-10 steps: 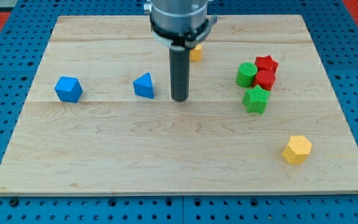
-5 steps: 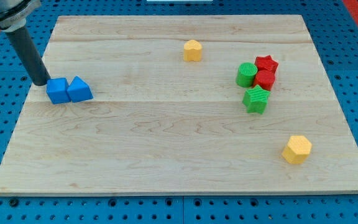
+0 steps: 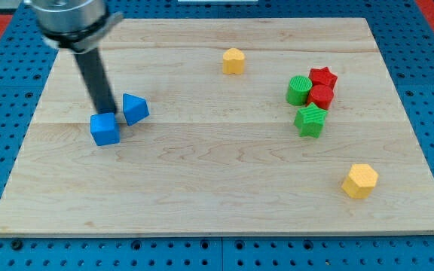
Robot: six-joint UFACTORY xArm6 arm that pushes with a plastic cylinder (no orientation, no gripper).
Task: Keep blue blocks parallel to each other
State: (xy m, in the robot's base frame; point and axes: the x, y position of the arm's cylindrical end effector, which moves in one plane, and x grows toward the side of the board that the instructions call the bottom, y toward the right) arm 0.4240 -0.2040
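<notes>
My tip [image 3: 105, 112], a bare rod with no end effector to open or close, holds nothing and touches the top edge of the blue cube [image 3: 105, 129]; the blue triangular block [image 3: 134, 109] is just to its right, both toward the worktop's [image 3: 202, 203] left edge. Well apart, a yellow block [image 3: 233, 60] sits near the top edge. Toward the right edge cluster a green cylinder [image 3: 298, 90], red star [image 3: 323, 76], red block [image 3: 322, 96] and green star-like block [image 3: 310, 120], with a yellow hexagonal block [image 3: 360, 181] near the bottom-right corner.
</notes>
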